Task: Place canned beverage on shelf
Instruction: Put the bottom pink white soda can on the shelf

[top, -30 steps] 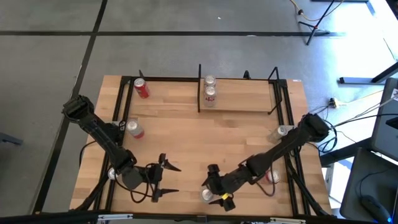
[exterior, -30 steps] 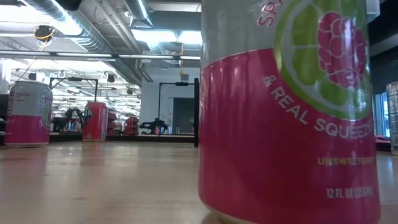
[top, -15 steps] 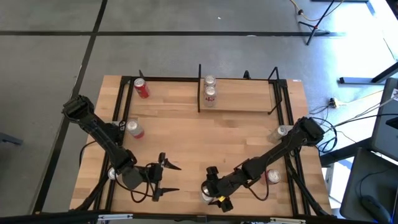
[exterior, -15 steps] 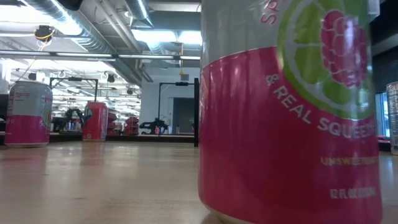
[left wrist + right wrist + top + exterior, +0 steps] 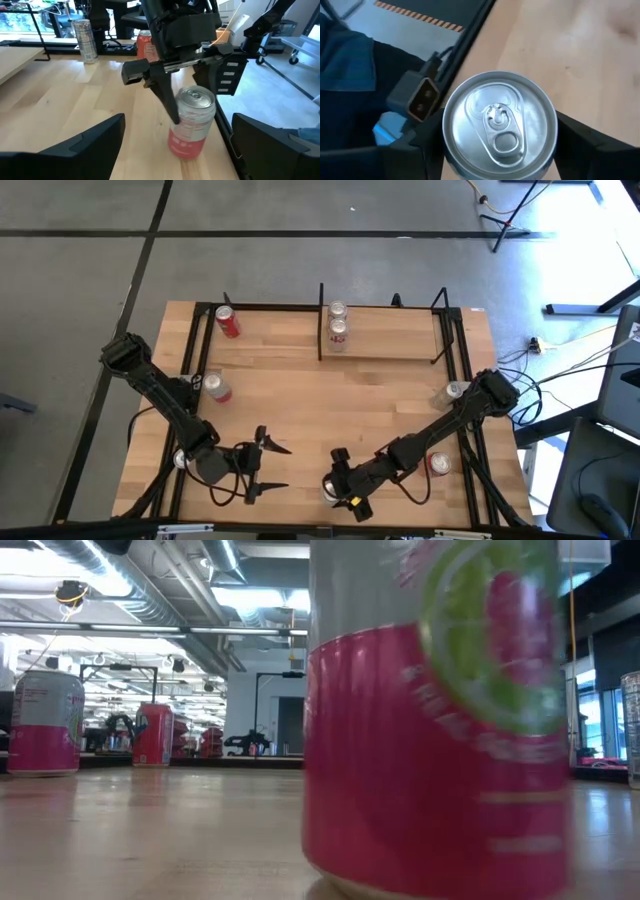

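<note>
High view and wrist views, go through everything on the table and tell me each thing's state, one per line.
Right gripper: fingers either side of the pink can, closing; grip not confirmed.
Pink can: upright at the table's near edge, unopened.
Left gripper: open, empty, beside it.
Shelf: two cans upright at its left end, rest bare.
Red can: upright at the far left corner.
Can at left edge: upright.
</note>
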`<state>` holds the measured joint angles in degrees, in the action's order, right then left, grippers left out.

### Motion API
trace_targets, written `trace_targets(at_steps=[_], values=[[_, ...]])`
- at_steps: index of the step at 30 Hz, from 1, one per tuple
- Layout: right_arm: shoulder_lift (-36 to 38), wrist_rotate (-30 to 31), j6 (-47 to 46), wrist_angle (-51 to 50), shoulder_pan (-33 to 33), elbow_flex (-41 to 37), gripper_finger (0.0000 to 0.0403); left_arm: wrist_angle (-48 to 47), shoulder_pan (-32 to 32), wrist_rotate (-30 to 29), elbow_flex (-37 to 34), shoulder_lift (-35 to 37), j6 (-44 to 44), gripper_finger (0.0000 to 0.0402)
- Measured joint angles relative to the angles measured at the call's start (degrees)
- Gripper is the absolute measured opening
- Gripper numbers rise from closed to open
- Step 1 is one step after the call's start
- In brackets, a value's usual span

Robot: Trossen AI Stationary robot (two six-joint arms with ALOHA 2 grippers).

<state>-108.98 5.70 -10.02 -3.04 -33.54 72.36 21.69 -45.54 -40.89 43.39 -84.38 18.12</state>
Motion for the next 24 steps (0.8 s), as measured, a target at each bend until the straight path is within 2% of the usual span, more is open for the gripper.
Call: trace_targets(at_steps=[4, 11, 18, 24], values=[[1.65, 1.34, 1.47, -2.67, 0.24, -0.12, 0.0255, 0.02, 0.09, -0.15, -0.01, 0.00, 0.86, 0.0351], [9.75, 5.81, 1.78, -13.78, 1.03, -0.04, 0.0255, -0.16, 2.94, -3.50, -0.01, 0.00, 1.07, 0.0351], [16.26, 11.03, 0.88, -22.98, 3.93, -0.04, 0.0255, -1.79, 6.03, -0.55, -0.01, 0.00, -2.55, 0.0351], [19.65, 11.81, -0.27, -28.54, 8.83, -0.04, 0.0255, -3.93, 10.28, 5.73, -0.03, 0.00, -6.71, 0.0351]])
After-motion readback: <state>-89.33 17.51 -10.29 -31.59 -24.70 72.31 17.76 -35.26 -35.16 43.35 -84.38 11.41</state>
